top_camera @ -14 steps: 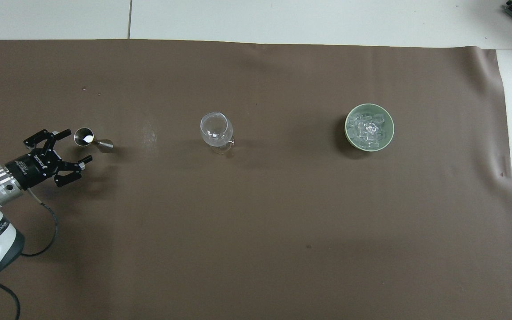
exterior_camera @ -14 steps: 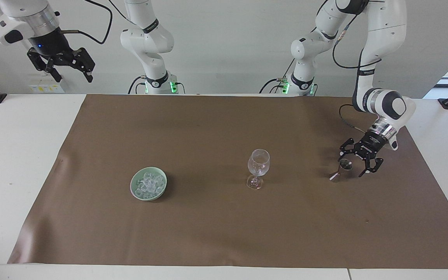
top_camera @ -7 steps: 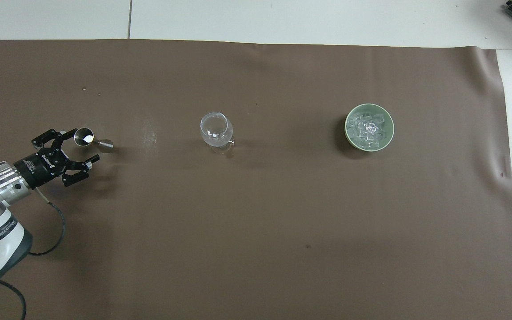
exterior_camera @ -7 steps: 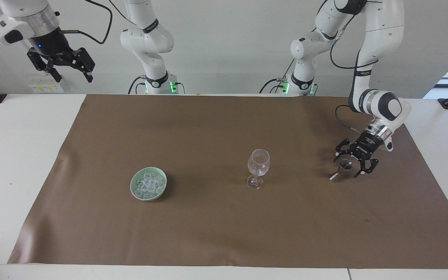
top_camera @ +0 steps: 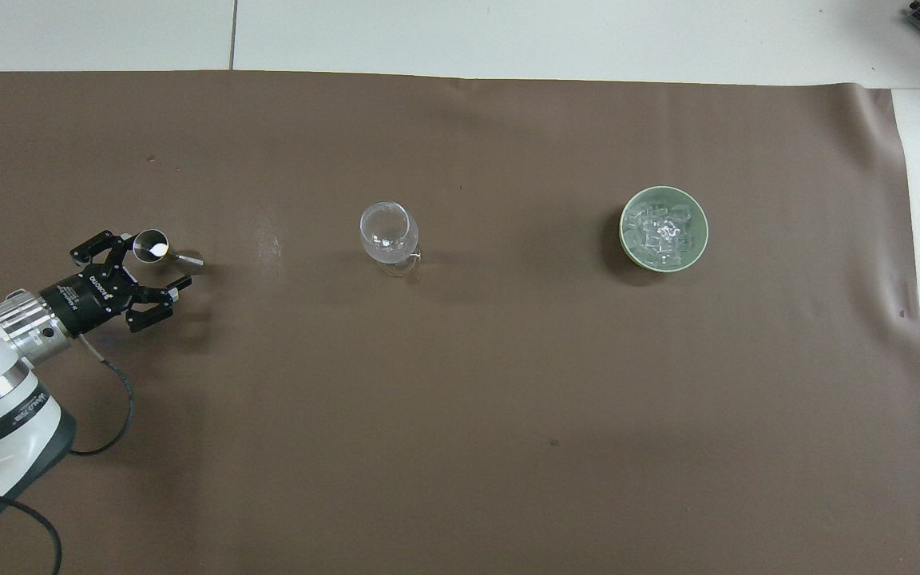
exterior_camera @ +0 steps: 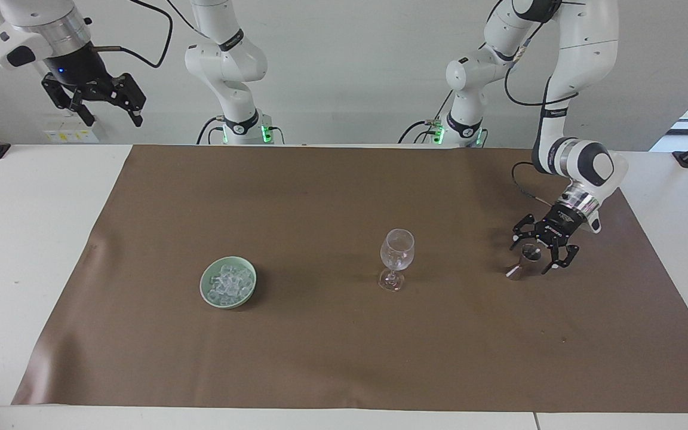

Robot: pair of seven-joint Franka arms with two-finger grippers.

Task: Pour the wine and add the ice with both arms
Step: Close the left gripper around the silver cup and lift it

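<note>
At the right of the facing view, the left gripper (exterior_camera: 540,255) hangs with its fingers spread on either side of a small metal jigger (exterior_camera: 523,263), apparently not clamping it. Toward centre stands the wine glass (exterior_camera: 396,258), with bare brown mat (exterior_camera: 344,358) around it. The ice (exterior_camera: 229,283) sits in a green bowl (exterior_camera: 205,292) at lower left. The right gripper (exterior_camera: 108,103) waits, released, at upper left.
</note>
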